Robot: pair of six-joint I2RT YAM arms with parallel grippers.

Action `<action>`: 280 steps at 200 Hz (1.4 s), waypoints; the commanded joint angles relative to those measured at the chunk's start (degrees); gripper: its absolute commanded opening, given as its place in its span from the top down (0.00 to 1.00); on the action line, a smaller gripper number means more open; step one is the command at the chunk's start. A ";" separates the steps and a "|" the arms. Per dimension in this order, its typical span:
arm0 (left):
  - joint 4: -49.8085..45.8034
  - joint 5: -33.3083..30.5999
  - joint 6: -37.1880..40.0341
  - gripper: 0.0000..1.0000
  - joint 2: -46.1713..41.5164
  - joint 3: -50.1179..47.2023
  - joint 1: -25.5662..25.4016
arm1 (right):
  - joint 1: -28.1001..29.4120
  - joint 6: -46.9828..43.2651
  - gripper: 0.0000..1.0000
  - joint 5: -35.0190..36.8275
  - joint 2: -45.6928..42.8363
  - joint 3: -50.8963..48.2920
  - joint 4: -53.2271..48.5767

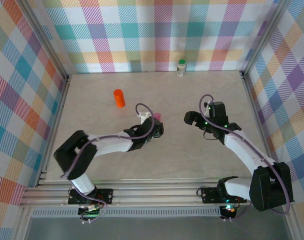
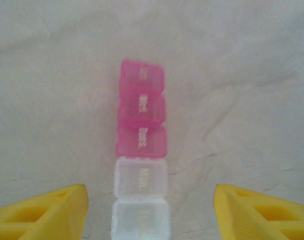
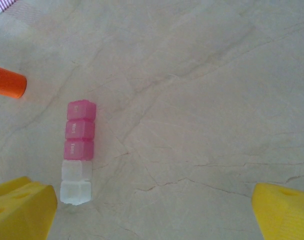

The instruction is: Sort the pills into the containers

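Observation:
A pill strip of pink and clear lidded compartments lies flat on the table. My left gripper stands open over its clear end, with table showing between each yellow finger and the strip. From above, the strip's pink end pokes out past the left gripper. The lids are shut, so any pills inside are hidden. My right gripper hangs open to the right, the strip lying beside its left finger. An orange vial stands further back left. A white bottle with a green cap stands at the back wall.
The marbled tabletop is walled by checked panels on three sides, with aluminium posts at the back corners. The orange vial stands upright at the left edge of the right wrist view.

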 commanded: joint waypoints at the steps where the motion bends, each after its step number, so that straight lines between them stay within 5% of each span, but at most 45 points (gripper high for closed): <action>1: -3.30 -3.26 3.14 0.33 -9.34 -2.60 1.18 | 1.06 -1.97 0.01 1.10 1.70 3.59 -0.16; 75: -30.27 -22.37 3.15 0.31 -43.49 -10.06 3.07 | 11.71 -2.77 0.01 6.41 14.42 14.71 0.00; 157: -47.45 -28.45 -3.48 0.26 -70.56 -12.90 3.09 | 24.02 -0.24 0.00 10.36 33.46 35.54 -4.72; 228: -42.90 -19.08 0.01 0.19 -70.36 -19.25 3.10 | 27.14 -2.43 0.01 18.44 34.10 41.29 -16.15; 280: -26.98 -13.66 4.33 0.17 -71.70 -29.16 3.21 | 27.23 -0.72 0.01 18.58 35.93 40.43 -22.12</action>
